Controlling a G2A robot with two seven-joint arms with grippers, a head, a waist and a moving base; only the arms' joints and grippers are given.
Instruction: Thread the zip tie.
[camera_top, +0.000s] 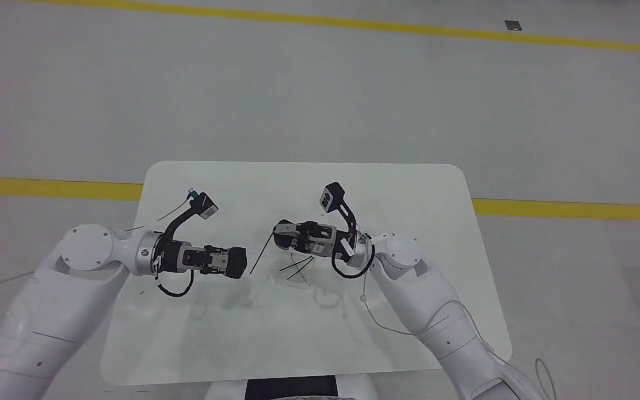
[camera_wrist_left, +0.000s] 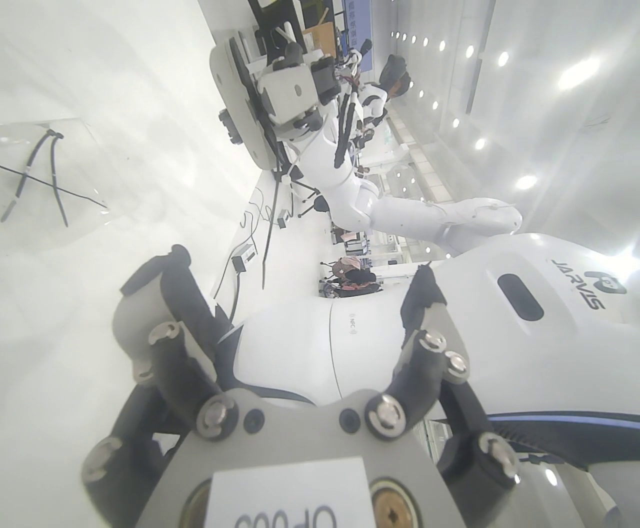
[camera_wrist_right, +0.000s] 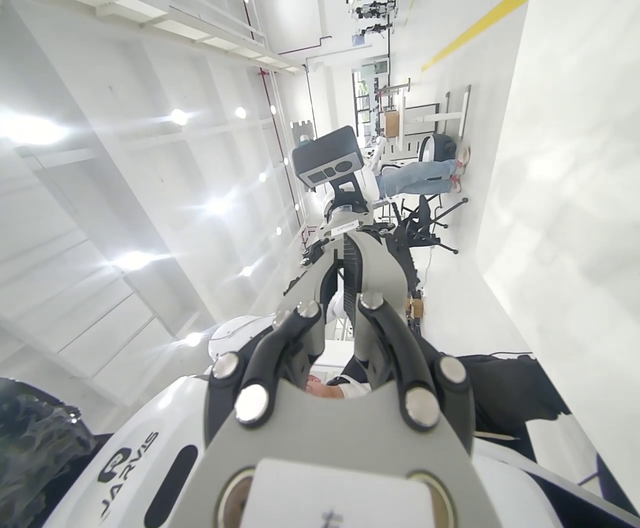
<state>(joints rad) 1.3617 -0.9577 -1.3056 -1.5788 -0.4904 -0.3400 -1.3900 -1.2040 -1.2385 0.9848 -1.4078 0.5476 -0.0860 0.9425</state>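
Hanging above the white table (camera_top: 420, 200), the thin black nylon zip tie (camera_top: 256, 262) is light, springy and slippery. The right gripper (camera_wrist_right: 344, 247) jaws appear clamped on one end; the left gripper (camera_wrist_left: 300, 262) jaws stand apart. Pinch near the free tip.

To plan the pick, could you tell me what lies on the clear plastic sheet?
A few black zip ties lie crossed on the clear plastic sheet; anything beneath where they overlap is hidden.

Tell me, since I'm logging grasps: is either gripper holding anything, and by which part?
The right gripper seems to pinch a zip tie by one end; the left gripper is open and empty.
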